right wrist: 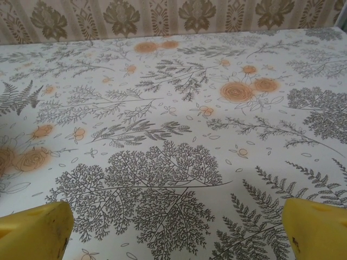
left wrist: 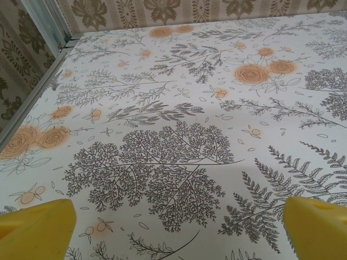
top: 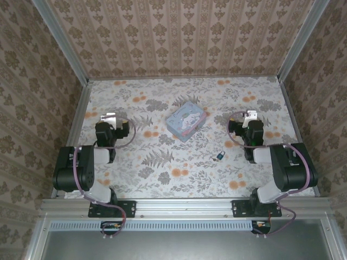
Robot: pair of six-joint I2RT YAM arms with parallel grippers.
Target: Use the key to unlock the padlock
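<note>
The padlock (top: 221, 156) is lying on the floral worktop (top: 162, 179), right of centre and nearer the right arm (top: 284, 168). The key (top: 213, 158) is sitting just beside it on the left, too small for me to tell whether they touch. A pastel tin (top: 186, 120) is sitting farther back, near the middle. The left jaws and right jaws are standing wide open, gripping nothing, yellow fingertips (left wrist: 38, 227) hovering over patterned worktop.

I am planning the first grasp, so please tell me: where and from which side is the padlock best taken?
The padlock lies on the table, so probably take its blue body from straight above; the shackle looks too thin. The open right gripper is nearer. Mind the key just beside it.
</note>
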